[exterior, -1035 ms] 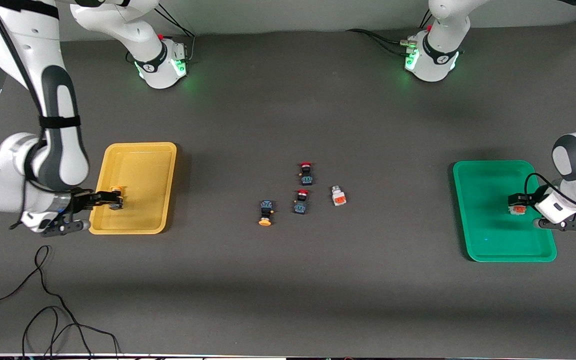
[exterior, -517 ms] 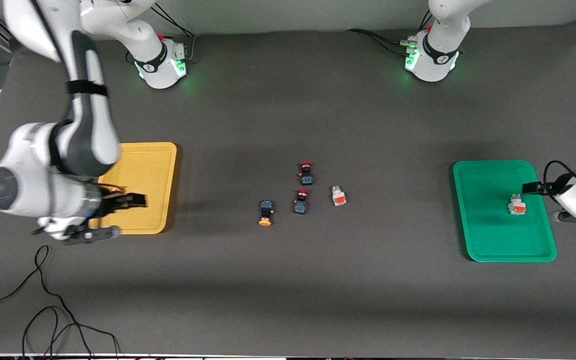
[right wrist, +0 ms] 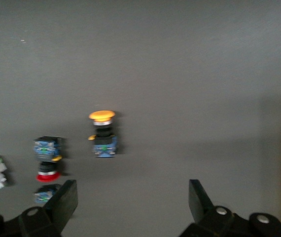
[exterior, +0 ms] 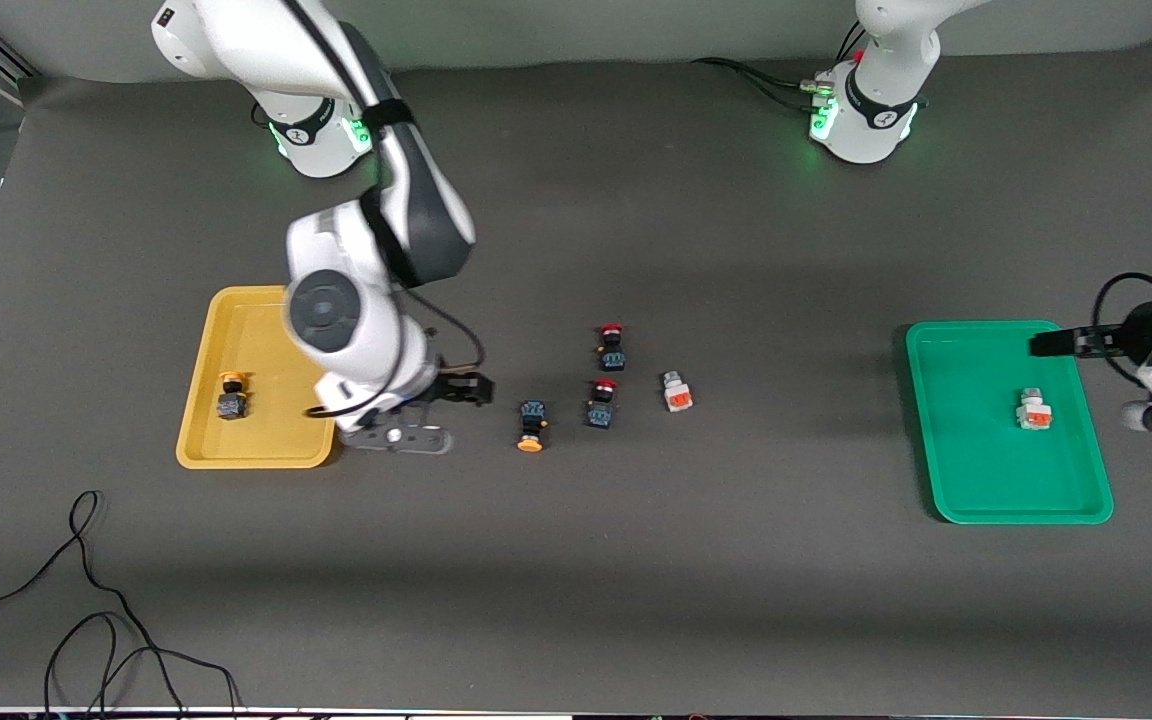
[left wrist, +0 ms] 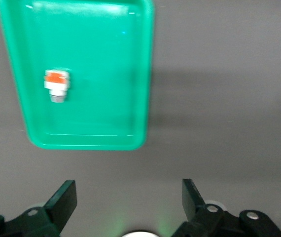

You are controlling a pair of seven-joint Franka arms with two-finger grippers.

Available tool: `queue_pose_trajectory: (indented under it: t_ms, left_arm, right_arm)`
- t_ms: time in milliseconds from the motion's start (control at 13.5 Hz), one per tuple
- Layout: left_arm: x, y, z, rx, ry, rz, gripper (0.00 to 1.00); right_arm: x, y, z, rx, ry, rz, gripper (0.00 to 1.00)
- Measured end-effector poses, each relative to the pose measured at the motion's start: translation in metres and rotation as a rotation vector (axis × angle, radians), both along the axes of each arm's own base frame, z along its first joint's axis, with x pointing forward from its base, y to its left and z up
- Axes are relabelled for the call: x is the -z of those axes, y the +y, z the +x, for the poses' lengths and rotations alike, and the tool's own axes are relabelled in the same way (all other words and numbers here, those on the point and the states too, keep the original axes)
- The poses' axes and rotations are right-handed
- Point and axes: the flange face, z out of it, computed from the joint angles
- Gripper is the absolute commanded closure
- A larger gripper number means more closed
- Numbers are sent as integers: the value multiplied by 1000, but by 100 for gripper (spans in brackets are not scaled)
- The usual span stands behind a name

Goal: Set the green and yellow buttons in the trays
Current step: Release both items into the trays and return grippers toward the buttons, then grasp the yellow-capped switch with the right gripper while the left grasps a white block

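Note:
A yellow-capped dark button (exterior: 230,397) lies in the yellow tray (exterior: 246,340). A white and orange button (exterior: 1033,410) lies in the green tray (exterior: 976,460). On the mat at the table's middle lie another yellow-capped button (exterior: 531,425) and another white and orange button (exterior: 677,391). My right gripper (exterior: 471,390) hangs open and empty over the mat between the yellow tray and that yellow-capped button (right wrist: 102,133). My left gripper (exterior: 1041,343) is open and empty over the green tray's (left wrist: 76,29) rim, apart from the button (left wrist: 56,85) in it.
Two dark switches with red caps (exterior: 612,347) (exterior: 602,402) lie between the loose yellow-capped button and the loose white one. A black cable (exterior: 86,620) trails on the table's near corner at the right arm's end.
The right gripper left the yellow-capped button in the yellow tray and swung out toward the table's middle. The left gripper let go of the white button in the green tray and drew away.

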Motion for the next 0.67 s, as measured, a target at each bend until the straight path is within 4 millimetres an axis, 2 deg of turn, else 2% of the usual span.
queue_pose_trajectory:
  t_ms: [148,370,517,665]
  left_arm:
    - [0,-68,2,-71,14,3,3]
    - [6,-179,0,-153,-11,12,3]
    - [23,-234,-2,-194,-31,14,3]
    - [51,-280,-4,-236,-34,14,3]
  right_arm:
    - [18,25,-3,47,-26,14,0]
    - [70,44,-3,69,-60,-1,0]
    - [107,47,-3,66,-75,-25,0]
    - [140,47,-2,62,-96,-45,2]
